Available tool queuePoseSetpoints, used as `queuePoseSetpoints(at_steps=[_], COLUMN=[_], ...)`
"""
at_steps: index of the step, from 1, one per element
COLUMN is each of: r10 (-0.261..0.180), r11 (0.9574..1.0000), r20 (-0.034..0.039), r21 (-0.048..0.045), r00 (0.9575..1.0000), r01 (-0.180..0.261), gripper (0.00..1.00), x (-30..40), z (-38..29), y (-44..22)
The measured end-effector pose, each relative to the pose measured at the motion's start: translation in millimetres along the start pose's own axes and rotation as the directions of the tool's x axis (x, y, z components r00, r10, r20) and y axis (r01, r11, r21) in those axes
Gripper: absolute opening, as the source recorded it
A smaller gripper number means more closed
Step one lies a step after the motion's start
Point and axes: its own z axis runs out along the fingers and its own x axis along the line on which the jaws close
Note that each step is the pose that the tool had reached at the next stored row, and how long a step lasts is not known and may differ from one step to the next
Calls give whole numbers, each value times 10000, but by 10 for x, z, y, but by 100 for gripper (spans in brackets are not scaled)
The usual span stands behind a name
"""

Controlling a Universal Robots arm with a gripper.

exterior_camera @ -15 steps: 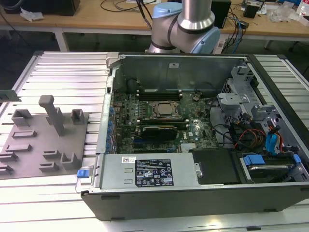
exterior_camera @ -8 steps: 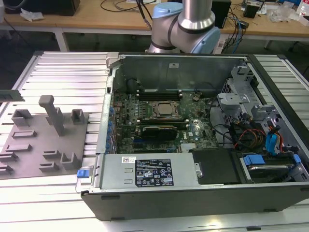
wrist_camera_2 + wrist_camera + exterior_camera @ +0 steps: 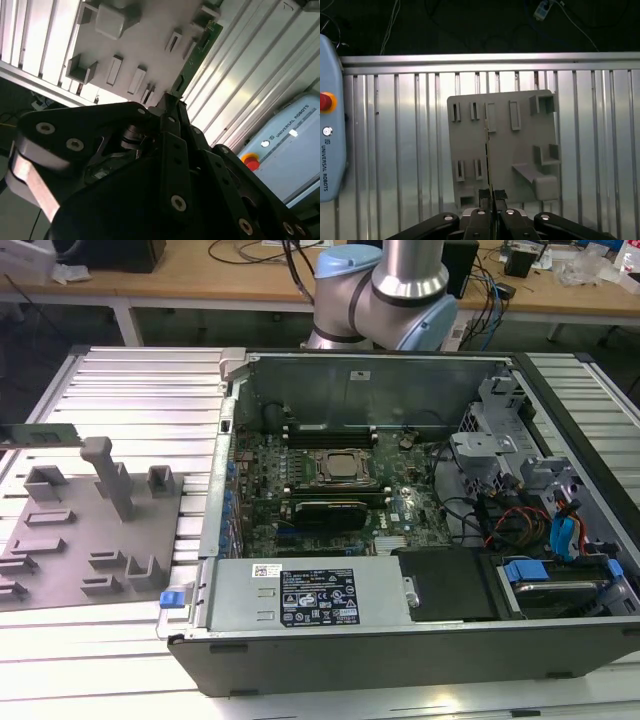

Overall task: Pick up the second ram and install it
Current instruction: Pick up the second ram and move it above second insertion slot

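The gripper point(image 3: 492, 196) is clenched on the second ram point(image 3: 488, 160): in the first wrist view its 2 black fingers point(image 3: 484, 195) pinch the middle of the stick, which is seen edge-on as a thin dark line running out over the gray fixture plate point(image 3: 520, 145). In the second wrist view the gripper point(image 3: 172, 102) grips the same place, and the second ram point(image 3: 200, 55) shows its green face, reaching away past the slotted fixture plate point(image 3: 145, 45).

In the exterior view the second ram point(image 3: 40, 433) sits at the exterior view's far left, held level with its long edge horizontal. It appears raised above the fixture plate point(image 3: 60, 540), near the tall post point(image 3: 105, 475), and is well apart from the open computer case point(image 3: 350, 380).

Inside the case lie the motherboard point(image 3: 260, 490) with its processor socket point(image 3: 340, 468), a black card point(image 3: 325, 512) just in front of that socket, and the power supply point(image 3: 300, 595) along the near wall. The robot arm point(image 3: 390, 290) rises behind the case. Plate and case both rest on the slatted metal table point(image 3: 130, 380). A teach pendant point(image 3: 330, 150) with a red button point(image 3: 324, 101) lies beside the plate in both wrist views
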Motion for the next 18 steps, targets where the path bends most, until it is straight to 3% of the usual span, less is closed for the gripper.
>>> queuePoseSetpoints(at_steps=[6,12,15,18], r10=[15,225,285,328], r11=[10000,9997,9996,9995], r20=[0,9,11,14], r21=[-6,1,2,3], r00=[10000,9997,9996,9995], r01=[-15,-225,-285,-328], gripper=[14,14,14,14], x=[-40,-80,-114,-139], z=[-10,0,5,14], y=[-327,-542,-751,-907])
